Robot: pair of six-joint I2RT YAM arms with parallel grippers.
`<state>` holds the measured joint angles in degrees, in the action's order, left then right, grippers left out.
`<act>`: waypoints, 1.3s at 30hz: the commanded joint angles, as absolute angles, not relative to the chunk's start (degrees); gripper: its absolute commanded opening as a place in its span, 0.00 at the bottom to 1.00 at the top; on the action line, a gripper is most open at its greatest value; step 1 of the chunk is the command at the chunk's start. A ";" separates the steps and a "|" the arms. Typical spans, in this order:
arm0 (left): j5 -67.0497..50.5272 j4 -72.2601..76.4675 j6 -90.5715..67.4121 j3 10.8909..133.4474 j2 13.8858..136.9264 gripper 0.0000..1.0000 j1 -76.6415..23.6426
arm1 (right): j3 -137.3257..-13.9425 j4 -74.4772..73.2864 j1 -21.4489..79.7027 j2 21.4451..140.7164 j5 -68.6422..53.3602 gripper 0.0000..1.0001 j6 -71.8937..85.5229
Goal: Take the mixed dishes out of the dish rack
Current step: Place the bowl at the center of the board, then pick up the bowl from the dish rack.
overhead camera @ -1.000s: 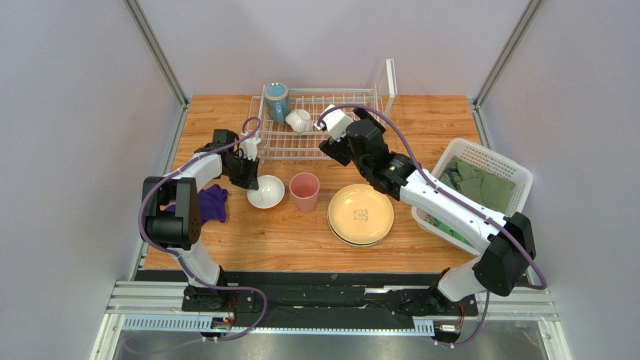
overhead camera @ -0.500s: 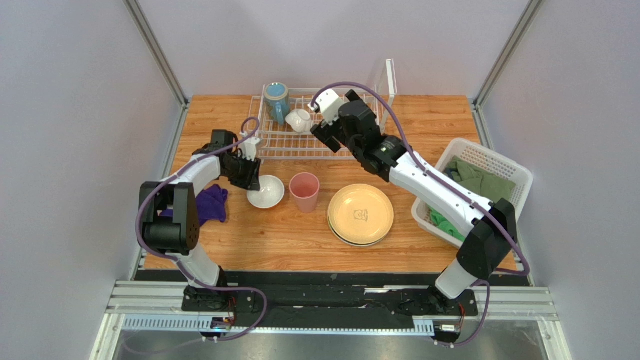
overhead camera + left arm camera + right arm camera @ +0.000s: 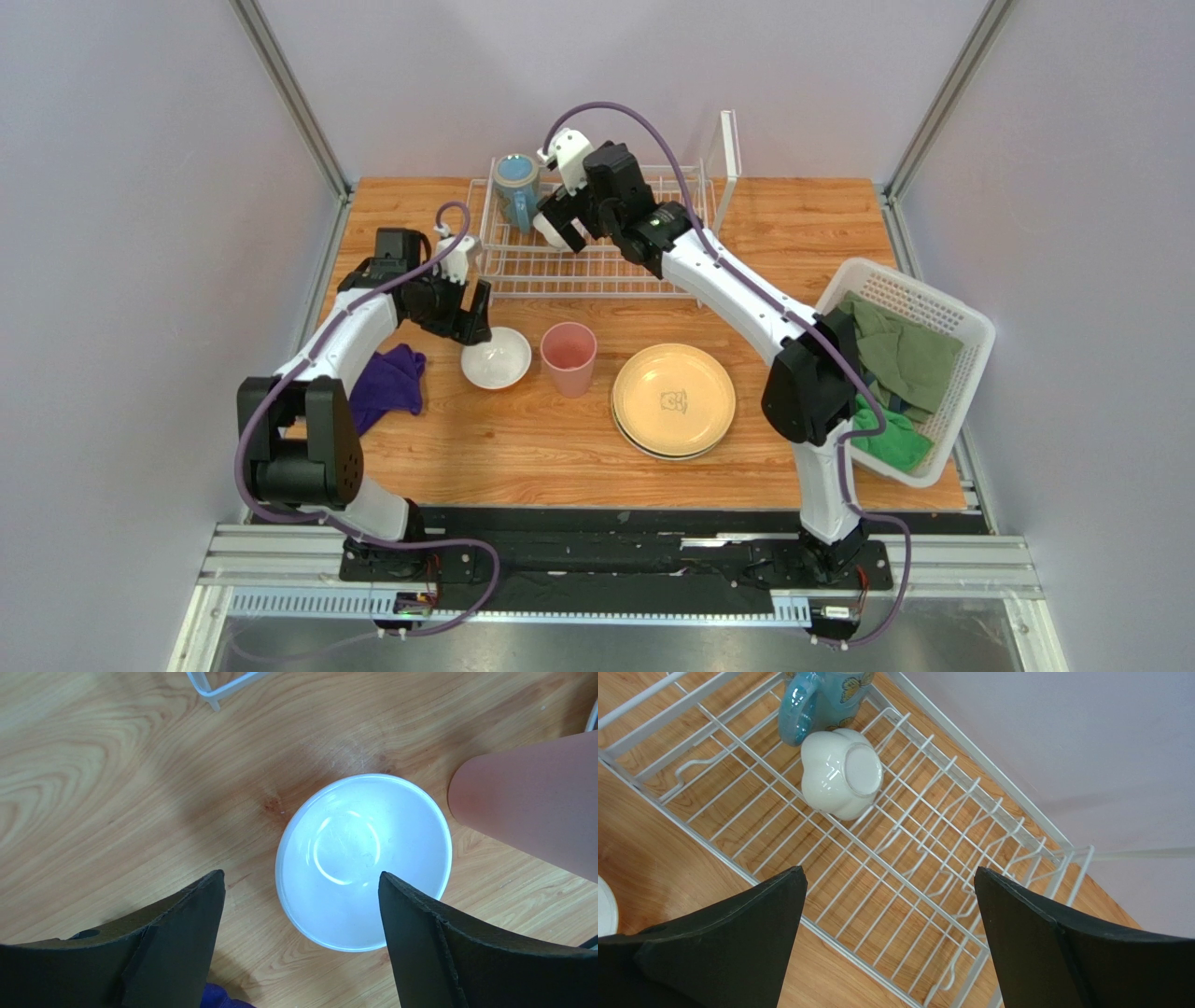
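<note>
Right arm swung to dish rack at 12 o'clock of table; right gripper wide, empty, above lobed white bowl and blue mug, both still racked. Left gripper opened wide, released white bowl at pink tumbler's 9 o'clock.

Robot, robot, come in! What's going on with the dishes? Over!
Both open: left gripper over white bowl on table, right gripper above rack. In rack: mug, tipped bowl. Nothing blocking them.
</note>
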<state>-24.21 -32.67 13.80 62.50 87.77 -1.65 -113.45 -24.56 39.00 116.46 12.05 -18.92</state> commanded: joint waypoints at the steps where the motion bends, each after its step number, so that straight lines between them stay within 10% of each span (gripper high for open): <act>1: -25.75 -33.49 14.06 65.21 82.97 0.90 -0.44 | -120.75 -26.10 38.41 121.45 9.58 0.98 -16.17; 39: -21.09 -32.08 13.01 66.80 80.68 0.93 1.23 | -136.32 -19.34 38.14 143.61 6.59 0.99 -16.26</act>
